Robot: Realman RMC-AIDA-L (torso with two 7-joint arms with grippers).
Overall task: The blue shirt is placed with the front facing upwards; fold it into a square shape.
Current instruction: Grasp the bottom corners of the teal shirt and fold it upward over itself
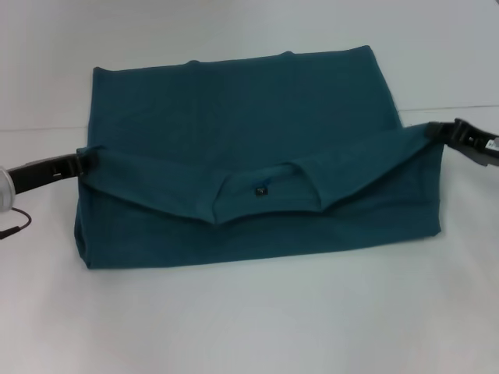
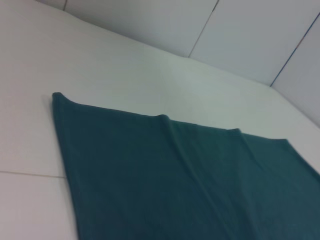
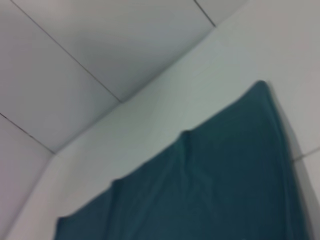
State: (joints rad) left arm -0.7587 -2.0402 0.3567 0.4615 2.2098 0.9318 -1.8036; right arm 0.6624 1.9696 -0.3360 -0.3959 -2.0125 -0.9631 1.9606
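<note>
White bench (image 1: 249,327) is carrying the blue shirt (image 1: 234,117), lying partly folded.
Left gripper (image 1: 84,161) and right gripper (image 1: 441,131) fingers are pinching its soft, floppy, light cloth at the side corners, lifting the fold.

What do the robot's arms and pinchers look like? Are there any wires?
The left gripper is black and boxy, fixed to a black link that ends in a shiny silver round part at the picture's edge, with a thin dark cable looping below it. The right gripper is black too, with a small white label on its body. Both sit at the sides of the teal-blue cotton shirt.
</note>
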